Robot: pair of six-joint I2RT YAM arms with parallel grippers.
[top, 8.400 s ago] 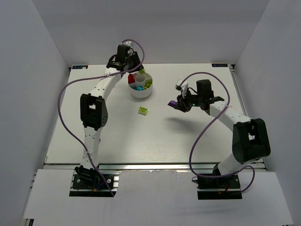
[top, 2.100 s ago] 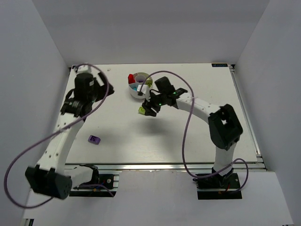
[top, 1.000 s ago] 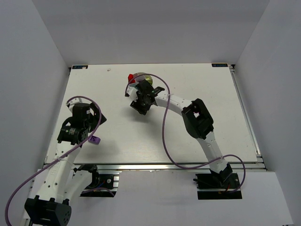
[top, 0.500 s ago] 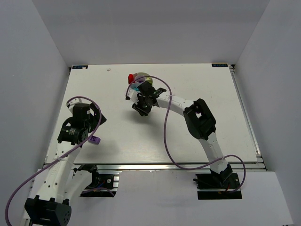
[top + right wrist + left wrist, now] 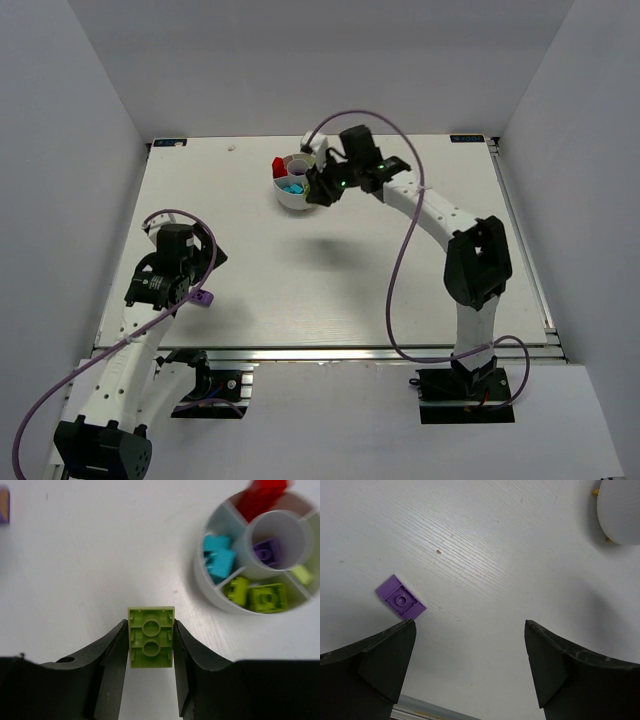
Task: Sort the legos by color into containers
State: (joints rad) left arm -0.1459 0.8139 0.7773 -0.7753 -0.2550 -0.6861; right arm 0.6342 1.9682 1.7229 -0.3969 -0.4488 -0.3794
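Right arm has swung over in the last half second, carrying the right end effector [image 5: 322,186] from the near side of the dish [image 5: 284,198] to its right rim, while the left arm has stayed put. The right wrist camera lets me count. There are four lime green bricks: the held lime green brick [image 5: 150,630] is clamped between the jaws over bare tabletop [image 5: 400,270], and three more [image 5: 267,598] lie in the near wedges. Two cyan bricks [image 5: 219,556] (pressed together, so I think two) sit alongside, and one purple brick [image 5: 267,552] is in the central well [image 5: 295,530]. The red bricks [image 5: 260,495] are cut off by the frame, so I can't count them. Overhead, the wrist hides the held one. A second purple brick [image 5: 401,597] lies untouched just beyond one finger of the left end effector [image 5: 469,630], whose jaws are spread wide.
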